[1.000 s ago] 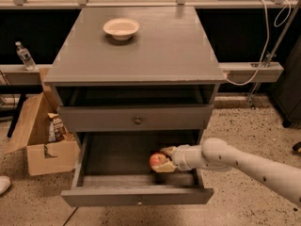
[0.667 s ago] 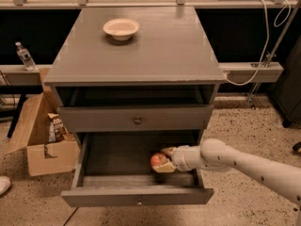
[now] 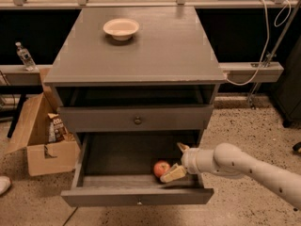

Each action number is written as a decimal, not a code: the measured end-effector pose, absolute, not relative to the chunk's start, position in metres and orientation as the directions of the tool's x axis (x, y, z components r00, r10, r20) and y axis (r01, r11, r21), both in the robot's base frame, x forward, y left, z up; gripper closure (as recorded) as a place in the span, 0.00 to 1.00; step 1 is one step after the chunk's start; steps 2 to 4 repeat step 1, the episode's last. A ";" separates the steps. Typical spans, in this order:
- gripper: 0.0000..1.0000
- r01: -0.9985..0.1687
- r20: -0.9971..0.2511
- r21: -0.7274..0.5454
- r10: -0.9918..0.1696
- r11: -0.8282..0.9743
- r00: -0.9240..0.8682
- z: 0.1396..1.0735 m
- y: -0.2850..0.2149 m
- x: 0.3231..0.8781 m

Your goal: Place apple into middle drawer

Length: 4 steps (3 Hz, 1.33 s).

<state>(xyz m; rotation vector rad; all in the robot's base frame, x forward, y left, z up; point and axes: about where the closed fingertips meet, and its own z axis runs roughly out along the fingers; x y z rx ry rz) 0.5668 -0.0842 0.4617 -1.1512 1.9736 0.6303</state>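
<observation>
The apple, small and red with a yellowish blush, lies on the floor of the pulled-out middle drawer, right of centre. The drawer is a shallow grey box with a tiny pale knob on its front. My gripper reaches into the drawer from the right on a white arm. It is open: one cream fingertip lies right beside the apple, and the other sits higher, towards the back. The apple is not between the fingers.
Above the open drawer is a shut grey drawer front with a dark knob. A cream bowl sits on the cabinet top. An open cardboard box stands on the floor to the left, with a water bottle on a ledge behind it.
The apple was held between the fingers and now rests on the drawer floor. The fingers have spread apart and drawn slightly to the right of it.
</observation>
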 end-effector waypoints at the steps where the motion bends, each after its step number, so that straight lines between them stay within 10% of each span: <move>1: 0.00 -0.844 -0.818 0.028 -0.473 0.535 -0.328 0.483 -0.130 0.550; 4: 0.00 -0.844 -0.818 0.028 -0.473 0.535 -0.328 0.483 -0.130 0.550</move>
